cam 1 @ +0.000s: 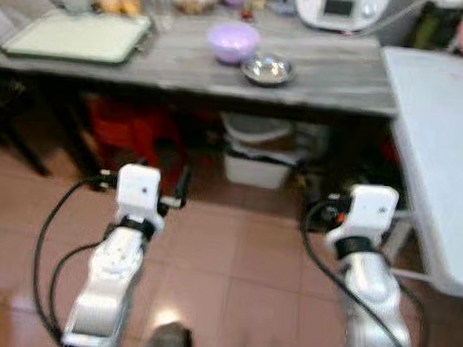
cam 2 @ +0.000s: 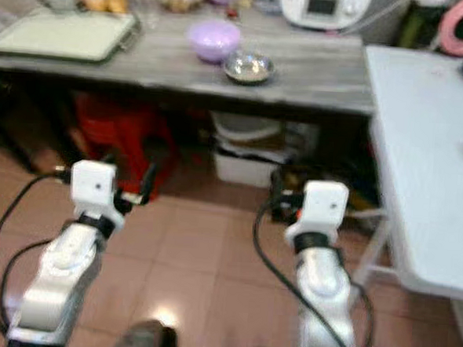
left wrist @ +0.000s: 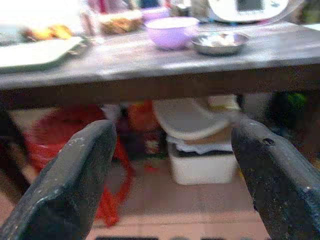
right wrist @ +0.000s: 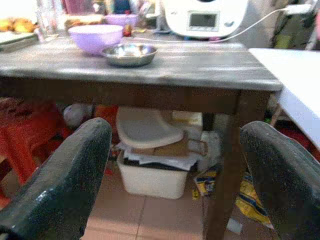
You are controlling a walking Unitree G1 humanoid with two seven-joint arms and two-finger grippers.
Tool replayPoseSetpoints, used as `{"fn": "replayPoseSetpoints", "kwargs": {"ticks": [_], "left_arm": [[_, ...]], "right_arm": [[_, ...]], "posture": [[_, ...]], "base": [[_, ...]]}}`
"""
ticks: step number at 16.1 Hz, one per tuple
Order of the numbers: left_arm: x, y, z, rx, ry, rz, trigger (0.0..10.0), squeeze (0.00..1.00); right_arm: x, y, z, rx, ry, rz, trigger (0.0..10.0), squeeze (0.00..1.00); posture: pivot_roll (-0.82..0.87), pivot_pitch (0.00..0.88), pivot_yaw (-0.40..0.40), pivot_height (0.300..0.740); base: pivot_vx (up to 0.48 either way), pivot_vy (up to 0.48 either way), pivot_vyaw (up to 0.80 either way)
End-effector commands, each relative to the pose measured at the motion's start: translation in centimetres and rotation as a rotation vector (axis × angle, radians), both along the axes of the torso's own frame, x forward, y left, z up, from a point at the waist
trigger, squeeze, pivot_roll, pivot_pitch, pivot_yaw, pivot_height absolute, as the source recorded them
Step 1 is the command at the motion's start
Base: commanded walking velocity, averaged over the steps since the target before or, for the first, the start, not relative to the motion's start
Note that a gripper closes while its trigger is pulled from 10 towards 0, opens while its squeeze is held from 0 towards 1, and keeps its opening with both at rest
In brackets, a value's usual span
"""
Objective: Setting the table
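Note:
A purple bowl and a small steel bowl stand side by side on the grey wooden table ahead of me. A pale green tray lies at the table's left end. Both arms are held low over the tiled floor, short of the table's front edge. In the left wrist view my left gripper is open, fingers wide apart with nothing between them. My right gripper is open too, and holds nothing. Through its gap I see the white bin and a table leg under the table.
A white appliance with a cable, jars and food crowd the table's back. A white table adjoins on the right. Under the grey table sit a white bin and a red stool. A dark table leg stands right.

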State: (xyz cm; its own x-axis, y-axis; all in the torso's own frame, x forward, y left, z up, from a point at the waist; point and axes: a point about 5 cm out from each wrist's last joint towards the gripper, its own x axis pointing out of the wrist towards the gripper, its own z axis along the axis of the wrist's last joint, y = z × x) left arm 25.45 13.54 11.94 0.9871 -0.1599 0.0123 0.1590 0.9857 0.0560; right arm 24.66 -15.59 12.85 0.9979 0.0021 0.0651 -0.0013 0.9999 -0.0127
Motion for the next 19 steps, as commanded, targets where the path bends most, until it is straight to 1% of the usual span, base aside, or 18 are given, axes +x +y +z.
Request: {"fn": "replayPoseSetpoints", "kwargs": {"ticks": [1,2,3,4,5,7,9,11,13,15,19], "left_arm": [[-0.3,0.5,-0.4,-0.013,0.006,0.02,10.0,0.0],[-0.4,0.9,-0.6,-0.007,-0.002,0.043,10.0,0.0],[-0.6,1.3,-0.8,-0.046,0.002,0.059,10.0,0.0],[-0.6,1.4,-1.2,-0.057,0.017,0.067,10.0,0.0],[-0.4,1.4,-1.5,-0.064,0.028,0.056,10.0,0.0],[-0.3,1.1,-1.9,-0.093,0.07,0.034,10.0,0.0],[-0.1,0.5,-2.0,-0.095,0.061,-0.013,10.0,0.0],[-0.1,0.0,-1.8,-0.089,0.058,-0.054,10.0,0.0],[-0.1,-0.4,-1.7,-0.078,0.057,-0.077,10.0,0.0],[0.0,-0.8,-1.5,-0.075,0.05,-0.106,10.0,0.0],[0.0,-1.0,-1.4,-0.077,0.047,-0.123,10.0,0.0]], "right_arm": [[0.0,-0.4,0.3,-0.013,-0.026,-0.017,10.0,0.0],[-0.3,-0.6,0.3,-0.027,-0.041,-0.013,10.0,0.0],[-0.5,-0.8,0.1,-0.065,-0.044,-0.031,10.0,0.0],[-0.7,-1.1,-0.6,-0.015,-0.013,-0.059,10.0,0.0],[-0.6,-1.1,-0.9,-0.017,-0.011,-0.062,10.0,0.0],[-0.3,-0.8,-0.9,-0.01,-0.02,-0.051,10.0,0.0],[0.1,-0.7,-1.0,-0.021,-0.027,-0.033,10.0,0.0],[0.5,-0.8,-0.9,-0.049,-0.022,-0.044,10.0,0.0],[0.7,-0.8,-0.9,-0.022,-0.03,-0.04,10.0,0.0],[0.8,-0.8,-1.2,0.007,0.001,-0.053,10.0,0.0],[0.7,-0.7,-1.3,0.022,-0.001,-0.04,10.0,0.0]], "posture": [[-0.02,0.022,0.048,0.74],[-0.01,0.008,0.049,0.74],[-0.01,0.0,0.049,0.74],[-0.01,0.0,0.055,0.74],[-0.01,0.0,0.056,0.74],[-0.02,0.0,0.059,0.74],[-0.02,0.0,0.059,0.74],[-0.02,0.0,0.061,0.74],[-0.02,0.0,0.062,0.74],[-0.03,0.0,0.062,0.74],[-0.03,0.0,0.064,0.74]], "base": [[0.0,0.0,0.0],[0.0,0.0,0.0],[0.0,-0.364,0.0],[0.0,-0.48,0.0],[0.0,-0.48,0.0],[0.0,-0.48,0.0],[0.0,-0.48,0.0],[0.0,-0.48,0.0],[0.0,-0.472,0.0],[0.0,-0.461,0.0],[0.0,-0.459,0.0]]}}
